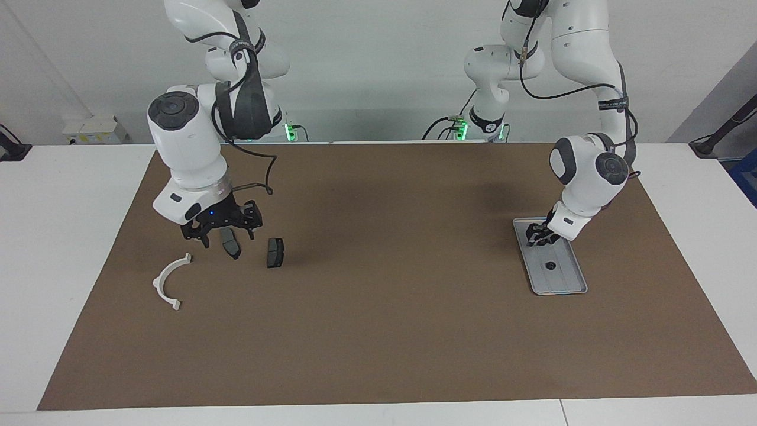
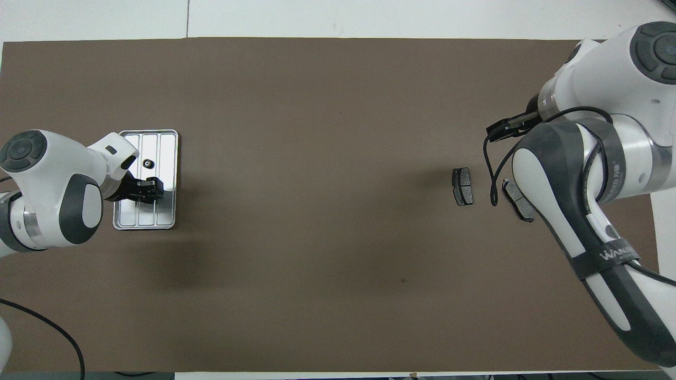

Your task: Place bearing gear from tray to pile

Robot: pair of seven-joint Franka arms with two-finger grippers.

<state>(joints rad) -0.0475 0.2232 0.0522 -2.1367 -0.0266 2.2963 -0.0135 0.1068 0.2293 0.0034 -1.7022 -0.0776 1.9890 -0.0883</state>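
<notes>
The bearing gear [image 1: 549, 265] lies in the tray [image 1: 572, 286], toward my left arm's end of the table — just farther from me than my left gripper [image 1: 537, 234], which hangs low over the tray's nearer end, wrist tilted down; whether its fingers are parted, I cannot tell. My right gripper [image 1: 219, 232] is moving over the pile [image 1: 275, 252].

At the right of the frame the left gripper [image 1: 539, 235] is hanging low over the upper end of the tray [image 1: 569, 278], a small dark bearing gear [image 1: 549, 265] lying below it. At the left, the right gripper [image 1: 220, 228] is moving over the pile [image 1: 225, 263].
</notes>
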